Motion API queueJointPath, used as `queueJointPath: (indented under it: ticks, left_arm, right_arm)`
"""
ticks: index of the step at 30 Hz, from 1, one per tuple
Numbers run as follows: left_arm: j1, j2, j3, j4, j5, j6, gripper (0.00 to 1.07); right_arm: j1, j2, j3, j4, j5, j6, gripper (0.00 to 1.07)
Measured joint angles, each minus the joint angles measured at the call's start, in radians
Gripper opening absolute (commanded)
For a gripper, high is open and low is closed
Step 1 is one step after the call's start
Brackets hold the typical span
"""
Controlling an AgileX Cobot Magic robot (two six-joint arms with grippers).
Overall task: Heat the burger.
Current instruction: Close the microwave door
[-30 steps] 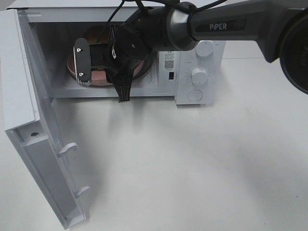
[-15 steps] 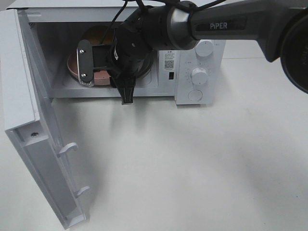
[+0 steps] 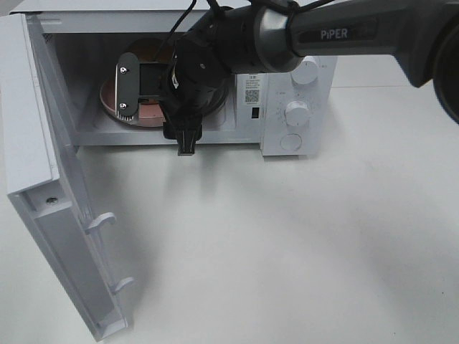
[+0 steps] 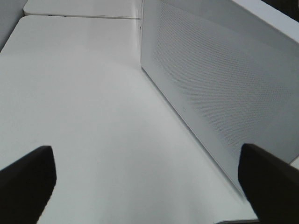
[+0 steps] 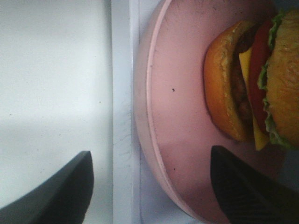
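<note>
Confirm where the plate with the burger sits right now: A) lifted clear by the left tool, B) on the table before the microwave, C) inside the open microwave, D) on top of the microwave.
C: the pink plate carrying the burger lies inside the cavity of the microwave, whose door stands swung open.

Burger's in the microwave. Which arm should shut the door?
Likely left. The left gripper, open, faces the open door; the right gripper is at the burger's plate inside the microwave, in the door's swing.
</note>
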Motion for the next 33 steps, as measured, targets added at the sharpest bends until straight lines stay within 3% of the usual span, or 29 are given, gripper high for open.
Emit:
queueJointPath:
  ticks: [9, 17, 33]
  left_arm:
    - [0.0, 0.0, 0.0, 0.0, 0.0, 0.0, 0.98]
    - [0.0, 0.0, 0.0, 0.0, 0.0, 0.0, 0.98]
    - [0.0, 0.0, 0.0, 0.0, 0.0, 0.0, 0.98]
  right_arm:
    - [0.004, -0.133, 0.202, -0.02, -0.079, 0.019, 0.69]
    - [0.004, -0.212, 0.312, -0.032, -0.108, 0.071, 0.69]
    - [0.004, -0.506, 0.679, -0.035, -0.186, 0.321, 0.69]
